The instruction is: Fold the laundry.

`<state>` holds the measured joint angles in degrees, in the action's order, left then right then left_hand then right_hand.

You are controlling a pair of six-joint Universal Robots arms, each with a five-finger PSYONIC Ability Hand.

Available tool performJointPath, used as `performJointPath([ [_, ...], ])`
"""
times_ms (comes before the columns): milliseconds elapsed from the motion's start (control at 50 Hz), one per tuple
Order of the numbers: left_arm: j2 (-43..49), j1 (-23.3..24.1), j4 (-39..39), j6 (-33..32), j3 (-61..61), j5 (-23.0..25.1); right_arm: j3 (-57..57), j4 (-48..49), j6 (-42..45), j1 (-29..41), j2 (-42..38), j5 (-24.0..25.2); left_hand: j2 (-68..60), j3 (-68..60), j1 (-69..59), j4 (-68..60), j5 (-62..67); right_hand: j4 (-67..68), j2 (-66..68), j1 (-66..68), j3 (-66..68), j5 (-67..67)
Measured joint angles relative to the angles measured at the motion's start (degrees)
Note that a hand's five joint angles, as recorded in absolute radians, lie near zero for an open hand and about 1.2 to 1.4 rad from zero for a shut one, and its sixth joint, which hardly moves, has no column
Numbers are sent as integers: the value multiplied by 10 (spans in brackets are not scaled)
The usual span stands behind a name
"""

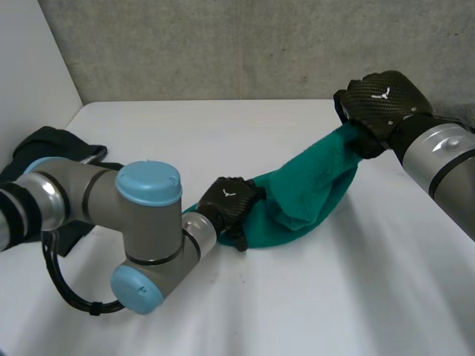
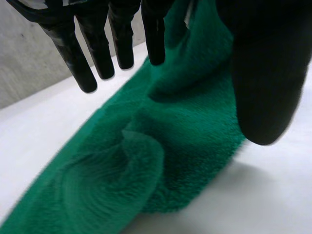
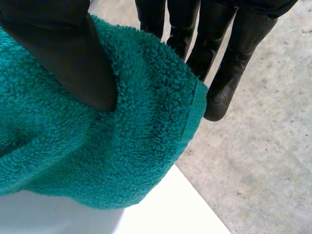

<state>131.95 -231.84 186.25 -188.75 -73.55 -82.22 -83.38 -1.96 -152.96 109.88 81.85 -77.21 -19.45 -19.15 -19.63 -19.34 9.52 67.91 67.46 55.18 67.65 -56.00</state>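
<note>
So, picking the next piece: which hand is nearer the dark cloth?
Left. Left hand is open at the towel end nearer the dark cloth; right hand holds its far end.

Dark cloth (image 1: 56, 142) — mostly behind the left arm (image 1: 96, 196), its shape unclear

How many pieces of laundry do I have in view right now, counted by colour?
green towel: 1
dark cloth: 1
Total: 2
</note>
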Motion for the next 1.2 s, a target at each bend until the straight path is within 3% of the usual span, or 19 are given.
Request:
performJointPath([
  [100,24,2,-14,9,28,-23,6,-1,-18,0,13,2,-175,-177,-190,-177,174,0,0,0,0,0],
  [220,34,1,-19,1,41,-70,8,-2,-29,-4,21,2,-315,-315,-318,-315,310,0,0,0,0,0],
  [320,37,1,-18,-11,44,-87,6,-3,-30,-8,22,1,-315,-317,-315,-318,315,0,0,0,0,0],
  [360,37,1,-18,-14,44,-90,5,-3,-29,-8,21,0,-214,-217,-202,-218,218,0,0,0,0,0],
  [460,33,1,-19,-16,40,-92,7,-2,-28,-8,21,0,-133,-136,-132,-132,128,0,0,0,0,0],
  [660,11,2,-19,-22,12,-112,12,-2,-29,-7,21,1,-128,-134,-128,-126,122,0,0,0,0,0],
  [820,18,3,-17,-70,10,-150,10,-2,-29,-5,20,1,-132,-138,-132,-130,128,0,0,0,0,0],
  [920,26,5,-17,-98,14,-157,9,-2,-29,-6,20,0,-319,-321,-330,-311,305,0,0,0,0,0],
  [940,27,5,-17,-102,14,-157,9,-3,-29,-7,20,0,-406,-406,-412,-407,400,0,0,0,0,0],
  [980,25,6,-17,-106,15,-157,9,-3,-28,-8,20,-1,-472,-469,-446,-471,458,0,0,0,0,0],
  [1120,-24,7,-17,-107,10,-159,12,-38,-13,-10,18,-1,-489,-488,-446,-491,465,0,0,0,0,0],
  [1200,-83,0,-17,-104,-10,-158,18,-123,36,-23,0,0,-489,-488,-446,-493,465,0,0,0,0,0],
])
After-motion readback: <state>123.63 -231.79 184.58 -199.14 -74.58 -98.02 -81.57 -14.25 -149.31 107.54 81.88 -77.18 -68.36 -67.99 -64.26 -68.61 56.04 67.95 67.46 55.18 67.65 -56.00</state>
